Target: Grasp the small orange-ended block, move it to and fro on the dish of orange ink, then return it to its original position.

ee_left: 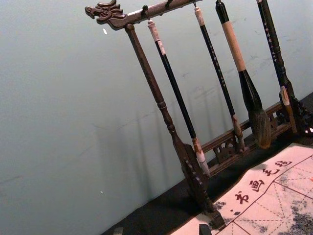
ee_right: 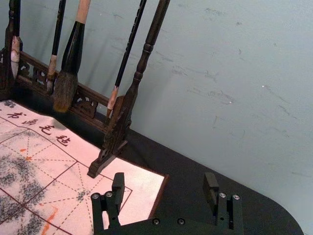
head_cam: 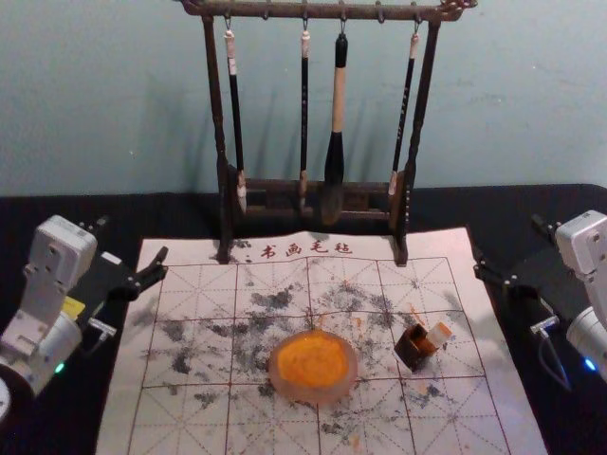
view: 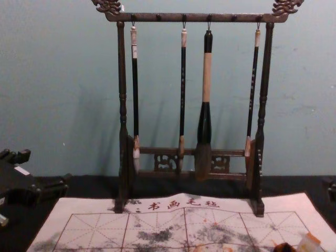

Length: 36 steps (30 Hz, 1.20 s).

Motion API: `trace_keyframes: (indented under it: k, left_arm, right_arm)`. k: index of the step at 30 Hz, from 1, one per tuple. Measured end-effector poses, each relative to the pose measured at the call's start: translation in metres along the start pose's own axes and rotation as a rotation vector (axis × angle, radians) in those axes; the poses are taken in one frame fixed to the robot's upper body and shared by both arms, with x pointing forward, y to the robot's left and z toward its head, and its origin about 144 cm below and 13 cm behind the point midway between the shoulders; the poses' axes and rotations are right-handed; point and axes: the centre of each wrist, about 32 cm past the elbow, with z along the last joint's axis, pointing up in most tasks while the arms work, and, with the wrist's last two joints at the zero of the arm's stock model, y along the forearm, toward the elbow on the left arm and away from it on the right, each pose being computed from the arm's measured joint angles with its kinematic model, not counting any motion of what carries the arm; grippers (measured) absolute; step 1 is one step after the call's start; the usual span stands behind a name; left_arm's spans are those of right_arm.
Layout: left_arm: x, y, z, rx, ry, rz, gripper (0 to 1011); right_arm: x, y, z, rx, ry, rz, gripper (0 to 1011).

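Observation:
In the head view my left gripper (head_cam: 133, 239) is open beside the mat's left edge; its fingertips (ee_left: 161, 229) stand apart in the left wrist view. My right gripper (head_cam: 506, 239) is open and empty at the right edge, as the right wrist view confirms for the gripper (ee_right: 164, 181). The small block (head_cam: 438, 334), pale with an orange end, tilts at a small dark brown holder (head_cam: 413, 349); whether it sits inside or leans on it, I cannot tell. Left of them lies the round dish (head_cam: 352, 375) of orange ink (head_cam: 313, 359). The chest view has the block (view: 308, 243) at its lower right.
A dark wooden rack (head_cam: 413, 161) with several hanging brushes, among them a thick one (head_cam: 334, 166), stands across the back of the mat. The white gridded mat (head_cam: 190, 417) carries grey smudges and lies on a black table (head_cam: 57, 209), with a wall behind.

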Motion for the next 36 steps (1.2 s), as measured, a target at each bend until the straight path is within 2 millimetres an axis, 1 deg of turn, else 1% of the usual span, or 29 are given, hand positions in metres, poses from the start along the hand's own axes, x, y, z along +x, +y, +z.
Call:
trace_keyframes:
  k: [36]
  left_arm:
    - [0.0, 0.0, 0.0, 0.0, 0.0, 0.0, 1001]
  right_arm:
    - [0.0, 0.0, 0.0, 0.0, 0.0, 0.0, 1003]
